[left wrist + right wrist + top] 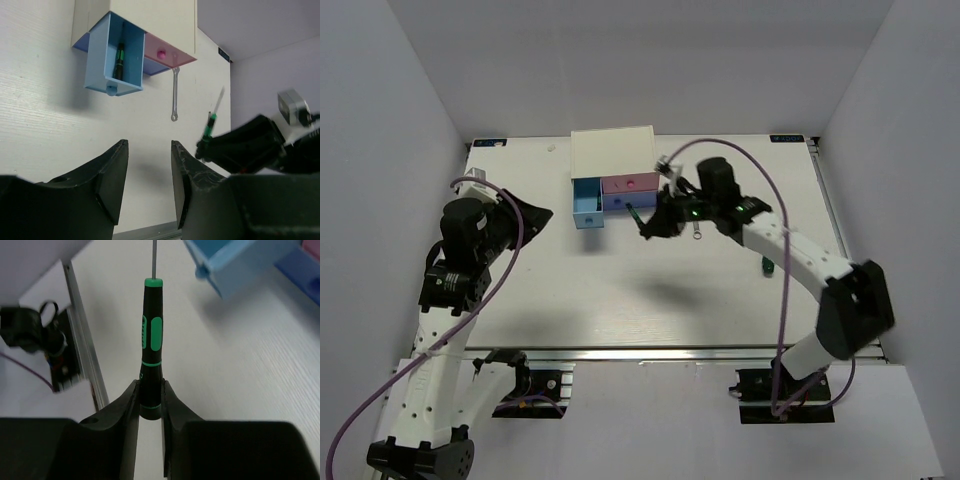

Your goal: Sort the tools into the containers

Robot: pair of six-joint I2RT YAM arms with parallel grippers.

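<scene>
My right gripper (151,400) is shut on the butt of a thin black-handled screwdriver with green bands (151,355), held above the table just in front of the white cabinet (612,150). It also shows in the top view (638,216). The light blue drawer (587,205) is pulled open, and another dark screwdriver (119,60) lies inside it. The pink drawer (630,183) and periwinkle drawer (618,201) are closed. The silver wrench (175,95) lies on the table to the right of the drawers. A green-handled screwdriver (766,267) lies at the right. My left gripper (149,170) is open and empty.
The table's metal rail (82,340) runs along the near edge. The right arm (790,250) reaches across the right half of the table toward the cabinet. White walls enclose the table on three sides.
</scene>
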